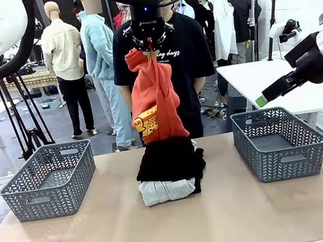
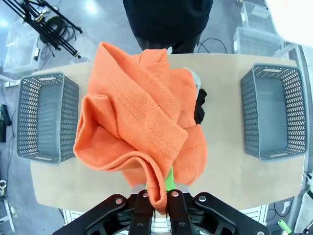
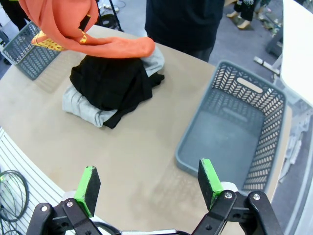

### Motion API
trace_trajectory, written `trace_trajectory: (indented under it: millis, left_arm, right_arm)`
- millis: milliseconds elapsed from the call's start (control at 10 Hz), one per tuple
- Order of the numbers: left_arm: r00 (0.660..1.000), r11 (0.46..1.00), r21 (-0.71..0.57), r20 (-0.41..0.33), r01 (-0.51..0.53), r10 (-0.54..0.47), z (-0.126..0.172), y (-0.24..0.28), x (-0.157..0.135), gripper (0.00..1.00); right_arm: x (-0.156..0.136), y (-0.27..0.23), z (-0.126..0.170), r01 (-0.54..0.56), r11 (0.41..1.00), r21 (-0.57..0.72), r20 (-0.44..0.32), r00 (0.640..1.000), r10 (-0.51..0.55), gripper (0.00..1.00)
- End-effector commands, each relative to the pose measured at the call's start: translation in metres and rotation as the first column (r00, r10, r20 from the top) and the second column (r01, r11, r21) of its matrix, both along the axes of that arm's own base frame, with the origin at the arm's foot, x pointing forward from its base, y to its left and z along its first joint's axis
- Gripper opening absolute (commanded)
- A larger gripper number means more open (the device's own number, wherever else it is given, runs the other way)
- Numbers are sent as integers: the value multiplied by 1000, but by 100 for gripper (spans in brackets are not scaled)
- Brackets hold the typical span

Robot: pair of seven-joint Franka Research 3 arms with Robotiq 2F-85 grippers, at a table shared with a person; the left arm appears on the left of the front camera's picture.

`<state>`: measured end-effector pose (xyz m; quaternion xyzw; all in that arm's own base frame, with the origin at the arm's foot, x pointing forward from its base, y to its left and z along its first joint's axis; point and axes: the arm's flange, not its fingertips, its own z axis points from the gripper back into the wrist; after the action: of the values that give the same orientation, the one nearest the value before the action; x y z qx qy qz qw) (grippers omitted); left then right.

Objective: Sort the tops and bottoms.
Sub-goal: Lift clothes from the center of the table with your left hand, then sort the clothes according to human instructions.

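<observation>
Hanging from the left gripper (image 1: pixel 150 45), the orange hoodie (image 1: pixel 155 97) is held high above the middle of the table (image 1: pixel 179 240). The jaws are closed narrowly on a bunched fold of the orange fabric, as is seen in the left wrist view, where the fold is pinched between the two fingers. The hoodie is draped downward in loose folds, and a yellow printed patch is shown on its lower left part. Its lower edge is located directly over the pile of clothes; whether it touches the pile cannot be told.

The pile is positioned at the table centre, between the two baskets. The bottoms (image 1: pixel 170 159), of plain black fabric, are laid on top. The grey sweatshirt (image 1: pixel 167 190) is folded beneath them and is exposed along the near edge.

The left basket (image 1: pixel 51 195) and the right basket (image 1: pixel 283 163) are placed well apart from the pile, one on each side.

The right gripper (image 3: pixel 149 181) is held raised near the right basket, with its jaws spread wide and nothing between the green pads.

A person (image 1: pixel 197 55) in a black T-shirt is stationed at the far side.
</observation>
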<state>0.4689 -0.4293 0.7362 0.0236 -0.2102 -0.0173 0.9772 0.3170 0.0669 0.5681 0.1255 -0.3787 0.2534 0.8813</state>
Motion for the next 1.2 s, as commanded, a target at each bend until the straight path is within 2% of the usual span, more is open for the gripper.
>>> trace_trajectory:
  millis: [0,1100]
  left_arm:
    - [1000,1000,-3,12,-1,1,5,4,-2,0]
    - [1000,1000,-3,12,-1,1,5,4,-2,0]
  right_arm:
    - [1,2,0,-5,1000,26,-2,1000,5,100]
    - [1,2,0,-5,1000,26,-2,1000,5,100]
